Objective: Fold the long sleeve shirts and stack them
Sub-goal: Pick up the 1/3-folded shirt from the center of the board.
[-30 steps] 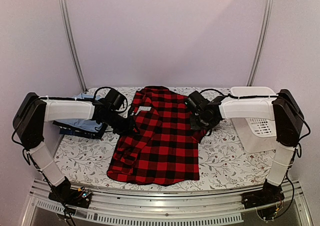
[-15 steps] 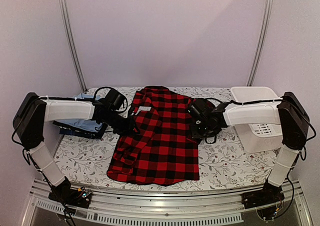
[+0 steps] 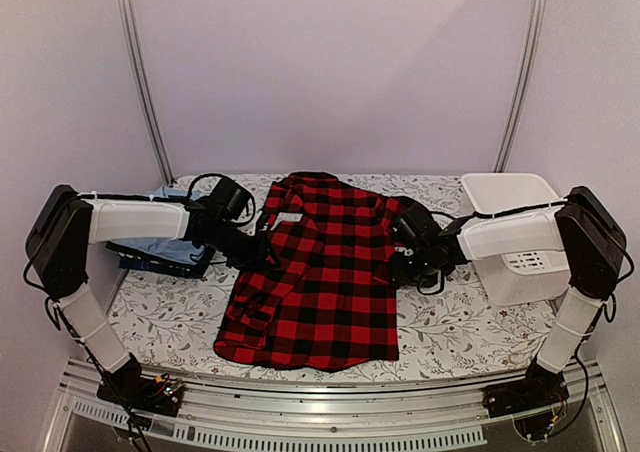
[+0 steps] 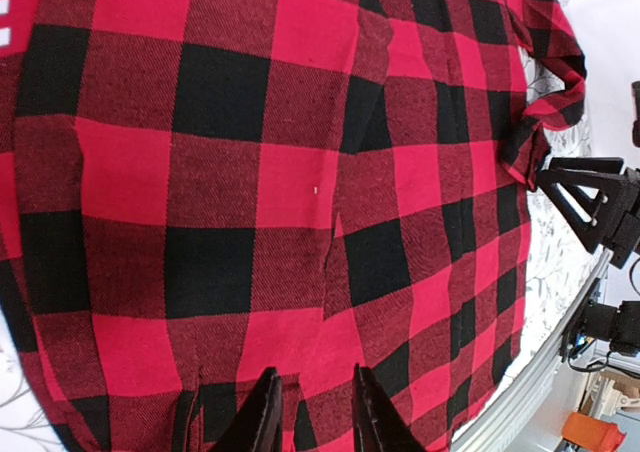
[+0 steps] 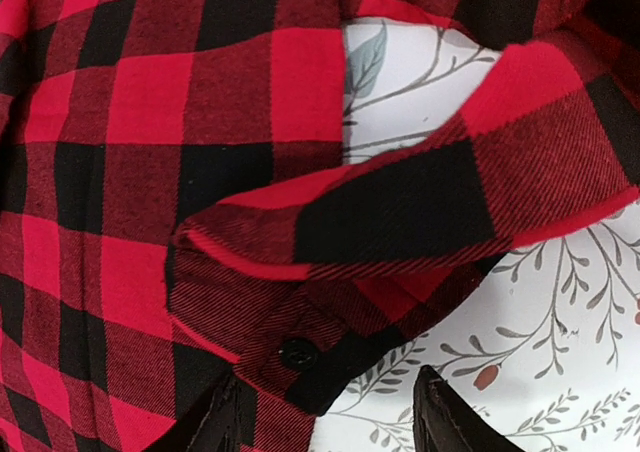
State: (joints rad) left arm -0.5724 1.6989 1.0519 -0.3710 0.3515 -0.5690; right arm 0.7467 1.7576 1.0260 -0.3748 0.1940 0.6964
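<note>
the red-and-black flannel shirt [image 3: 318, 272] lies spread flat in the middle of the flowered table [image 3: 450, 322], collar toward the far wall. the left gripper [image 3: 262, 250] sits low at the shirt's left edge, and from its own camera its fingers [image 4: 262, 422] stand close together but part open above the checked cloth, holding nothing. the right gripper [image 5: 335, 422] is at the shirt's right side with its jaws spread apart and nothing clamped; the buttoned cuff [image 5: 330, 347] lies loose on the table just ahead of them. behind the left arm a light blue shirt [image 3: 175, 254] rests on a dark navy garment [image 3: 135, 262]. a white basket [image 3: 515, 187] stands at the far right.
</note>
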